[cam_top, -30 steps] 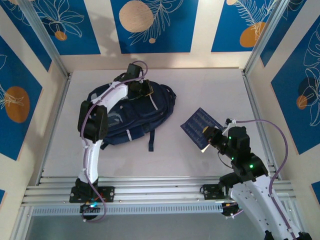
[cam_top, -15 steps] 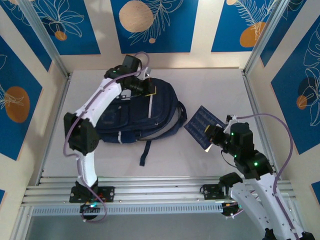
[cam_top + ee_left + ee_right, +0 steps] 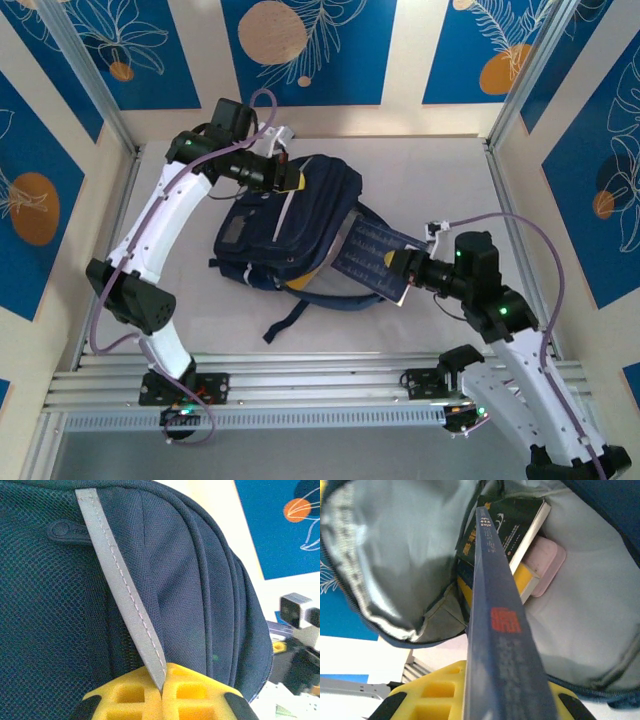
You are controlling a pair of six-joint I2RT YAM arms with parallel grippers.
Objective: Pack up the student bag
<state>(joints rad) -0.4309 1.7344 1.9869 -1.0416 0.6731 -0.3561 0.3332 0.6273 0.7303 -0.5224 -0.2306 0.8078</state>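
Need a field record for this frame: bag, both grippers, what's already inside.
bag: student bag, main compartment open toward the right arm
left gripper: shut on the bag's grey strip
right gripper: shut on blue book, held edge-on
book position: far end at the bag's opening, not yet released
inside bag: dark green book, yellow item, pink item

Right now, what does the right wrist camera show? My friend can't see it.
The right gripper holds a thin blue book edge-on, poking into the open student bag. Inside, against pale grey lining, lie a dark green book and a pink object.
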